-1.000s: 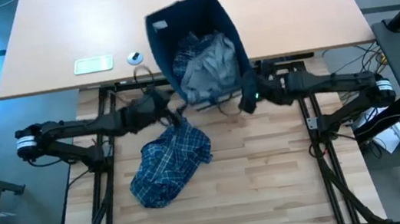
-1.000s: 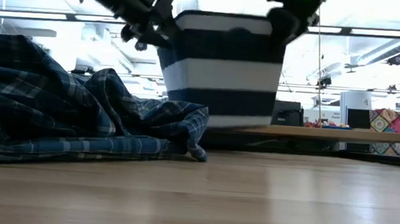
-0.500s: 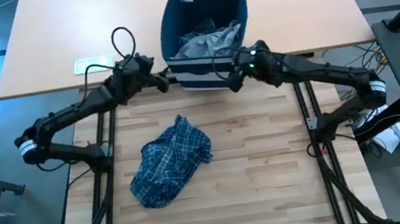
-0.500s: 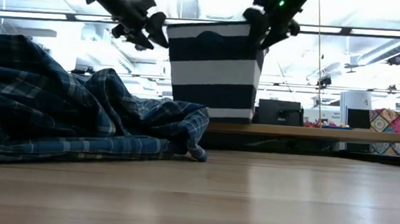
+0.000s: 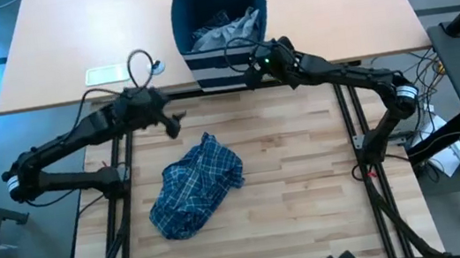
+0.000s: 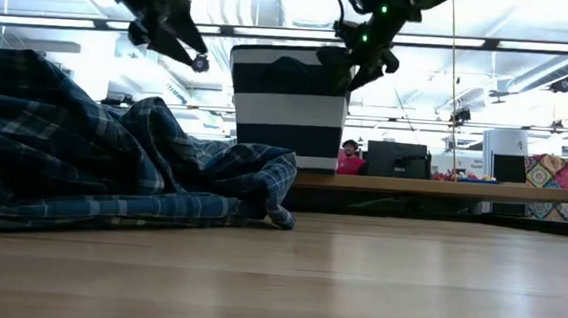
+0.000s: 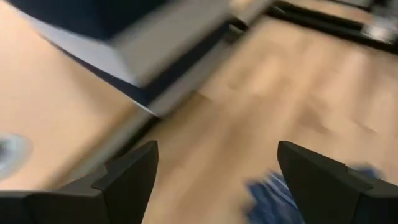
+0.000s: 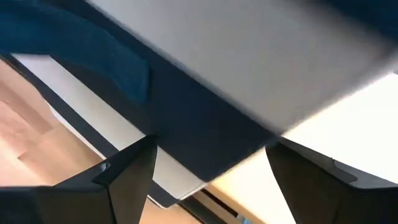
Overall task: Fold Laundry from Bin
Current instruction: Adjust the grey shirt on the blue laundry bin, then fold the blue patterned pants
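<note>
Your bin [image 5: 220, 19] stands upright on the far table [image 5: 42, 56], grey and plaid laundry [image 5: 226, 30] inside. A plaid garment [image 5: 196, 187] lies bunched on the near wooden table [image 5: 309, 190]. Your right gripper [image 5: 250, 66] is released, fingers spread, just beside the bin's striped near wall. Your left gripper [image 5: 171, 123] is released too, hanging clear between bin and garment.
</note>
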Robot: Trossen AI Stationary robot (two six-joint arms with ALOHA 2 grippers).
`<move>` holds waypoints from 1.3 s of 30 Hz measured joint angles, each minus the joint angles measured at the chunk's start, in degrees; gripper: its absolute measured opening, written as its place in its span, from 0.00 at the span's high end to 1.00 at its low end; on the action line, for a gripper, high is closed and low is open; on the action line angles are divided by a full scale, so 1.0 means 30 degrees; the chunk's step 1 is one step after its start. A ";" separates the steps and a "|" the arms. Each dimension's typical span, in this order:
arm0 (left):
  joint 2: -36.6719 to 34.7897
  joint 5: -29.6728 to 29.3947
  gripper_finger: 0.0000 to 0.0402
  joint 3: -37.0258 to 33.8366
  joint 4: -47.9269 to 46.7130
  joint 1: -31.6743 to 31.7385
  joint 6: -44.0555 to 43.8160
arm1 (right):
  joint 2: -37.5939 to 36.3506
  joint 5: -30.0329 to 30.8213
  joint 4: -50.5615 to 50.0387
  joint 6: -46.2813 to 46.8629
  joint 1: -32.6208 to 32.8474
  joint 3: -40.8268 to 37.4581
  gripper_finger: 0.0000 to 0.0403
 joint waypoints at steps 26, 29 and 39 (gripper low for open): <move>0.1305 -0.0788 0.22 -0.1419 -0.6238 -1.4816 -1.5710 | -0.4094 -0.0850 0.1470 0.4233 1.3410 -0.7402 0.26; 0.1669 -0.0793 0.22 -0.1525 -0.6219 -1.6543 -1.6631 | -0.2768 -0.0869 0.2224 0.5494 1.4826 -0.7055 0.26; 0.1877 -0.0823 0.22 -0.3726 -0.5795 -2.2210 -1.9827 | 0.2842 -0.0862 0.0311 0.7355 1.5462 -0.1469 0.26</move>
